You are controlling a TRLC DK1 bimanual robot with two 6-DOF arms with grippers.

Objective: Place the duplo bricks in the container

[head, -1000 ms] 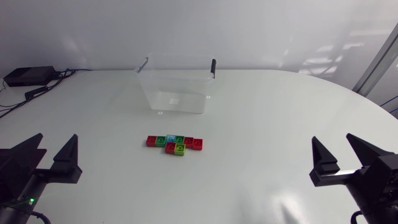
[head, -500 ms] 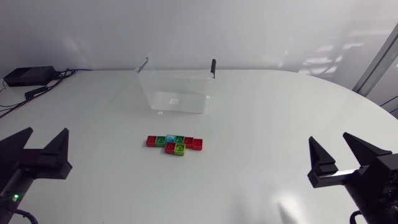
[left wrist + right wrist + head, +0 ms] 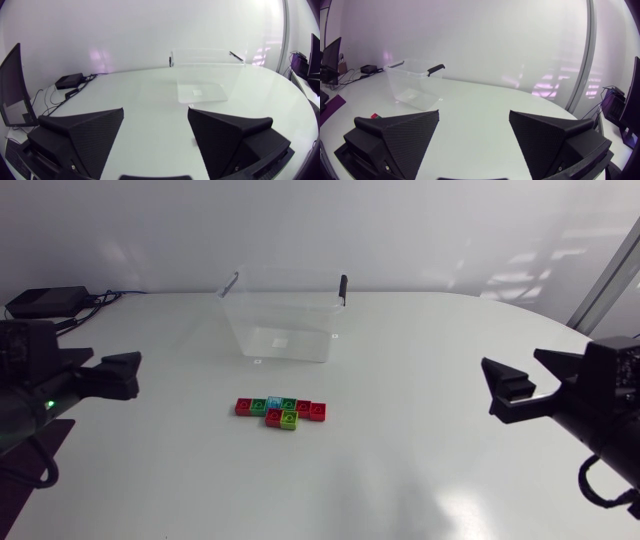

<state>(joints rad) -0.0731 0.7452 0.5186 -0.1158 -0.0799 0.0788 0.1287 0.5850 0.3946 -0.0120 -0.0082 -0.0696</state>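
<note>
L+R claws (image 3: 155, 114) (image 3: 474, 115) higher; bricks (image 3: 282, 410) outside container (image 3: 285, 320)

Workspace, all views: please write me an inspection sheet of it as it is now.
Surface: white table, smooth.
Job's things: duplo bricks clustered mid-table; clear container behind them, no brick inside.
Clutter: black box at the far left corner.
Grippers: left gripper and right gripper open, fingers holding nothing, both away from the bricks.
Cables: cables beside the black box.
Surroundings: monitors beside the table.
</note>
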